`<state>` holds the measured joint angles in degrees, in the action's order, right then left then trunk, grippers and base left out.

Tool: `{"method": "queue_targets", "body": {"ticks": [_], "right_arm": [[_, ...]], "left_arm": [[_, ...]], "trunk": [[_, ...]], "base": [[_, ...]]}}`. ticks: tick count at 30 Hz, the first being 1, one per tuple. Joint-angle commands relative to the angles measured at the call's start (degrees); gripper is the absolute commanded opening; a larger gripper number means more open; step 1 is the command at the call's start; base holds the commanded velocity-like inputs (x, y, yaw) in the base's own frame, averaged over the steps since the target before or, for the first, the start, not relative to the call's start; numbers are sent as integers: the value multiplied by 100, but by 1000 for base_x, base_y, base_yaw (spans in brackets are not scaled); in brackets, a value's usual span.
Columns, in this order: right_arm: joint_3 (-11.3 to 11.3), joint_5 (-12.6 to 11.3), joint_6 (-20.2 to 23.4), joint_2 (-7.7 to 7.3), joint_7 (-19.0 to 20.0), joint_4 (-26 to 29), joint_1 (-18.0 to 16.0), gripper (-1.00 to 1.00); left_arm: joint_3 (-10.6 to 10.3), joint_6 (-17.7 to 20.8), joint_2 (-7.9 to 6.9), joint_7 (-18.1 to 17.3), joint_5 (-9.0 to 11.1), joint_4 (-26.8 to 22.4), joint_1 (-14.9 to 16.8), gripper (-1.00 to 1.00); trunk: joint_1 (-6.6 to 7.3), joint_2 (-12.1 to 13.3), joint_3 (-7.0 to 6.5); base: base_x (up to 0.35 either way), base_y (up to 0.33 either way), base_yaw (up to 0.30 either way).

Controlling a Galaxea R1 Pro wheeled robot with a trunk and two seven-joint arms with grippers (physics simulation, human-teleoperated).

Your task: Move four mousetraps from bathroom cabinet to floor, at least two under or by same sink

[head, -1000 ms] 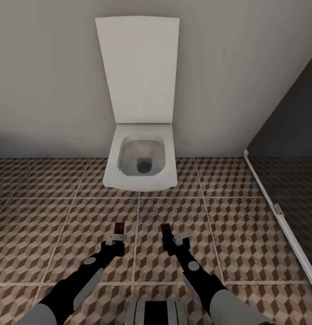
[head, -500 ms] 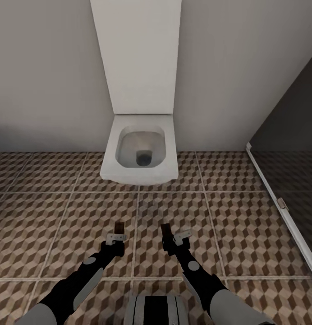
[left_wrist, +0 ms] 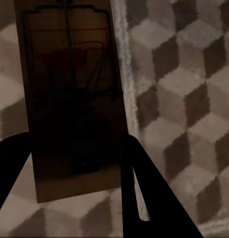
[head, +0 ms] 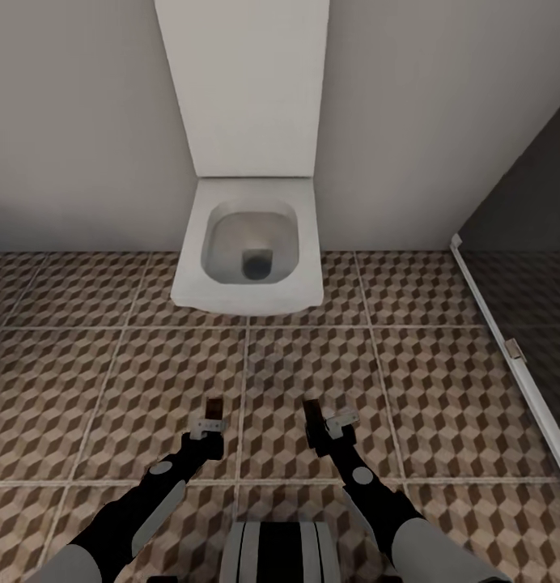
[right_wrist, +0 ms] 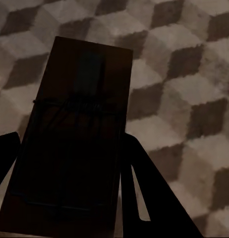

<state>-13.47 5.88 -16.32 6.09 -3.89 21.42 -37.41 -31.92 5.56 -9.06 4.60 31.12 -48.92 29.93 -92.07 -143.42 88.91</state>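
Each gripper holds a mousetrap low over the cube-patterned bathroom floor (head: 110, 380). My left gripper (head: 210, 417) is shut on one mousetrap (head: 214, 404); in the left wrist view this tan board with dark wire and a red patch (left_wrist: 70, 99) sits between the dark fingers (left_wrist: 144, 198). My right gripper (head: 319, 425) is shut on another mousetrap (head: 312, 413), a shadowed board with a wire frame (right_wrist: 77, 134) in the right wrist view, gripped between the fingers (right_wrist: 149, 198). The cabinet and the sink are out of view.
A square white toilet (head: 248, 259) with its lid up stands against the pale grey wall (head: 78, 121) straight ahead. A dark glass partition with a white bottom rail (head: 506, 348) runs along the right. Tiled floor lies to the left and right of the toilet.
The camera has moved: the toilet now sits higher and larger in the picture. My right gripper has shifted slightly to the right. Both grippers still hold their mousetraps.
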Motion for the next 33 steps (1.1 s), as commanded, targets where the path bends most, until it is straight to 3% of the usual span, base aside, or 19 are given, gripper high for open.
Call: {"method": "queue_targets", "body": {"ticks": [1, 8, 16, 33], "right_arm": [[-11, 53, -11, -17, -42, -4, -3, -100], [-15, 46, -15, -73, -33, 2, -4, -100], [-32, 44, -27, -41, -13, 2, -3, -100], [-33, 44, -29, -29, -15, 3, -3, -100]], "left_arm": [[-32, 15, -8, 50, 52, -13, 4, -100], [-33, 15, -10, 50, 52, -19, 4, -100], [-34, 14, -78, 42, 52, -338, 4, -100], [-36, 15, -87, 41, 52, -357, 4, -100]], "trunk": [[-1, -3, 35], [-19, -12, 251], [-19, -12, 264], [-19, -12, 265]], "base": [[0, 0, 0], [0, 0, 0], [0, 0, 0], [0, 0, 0]]}}
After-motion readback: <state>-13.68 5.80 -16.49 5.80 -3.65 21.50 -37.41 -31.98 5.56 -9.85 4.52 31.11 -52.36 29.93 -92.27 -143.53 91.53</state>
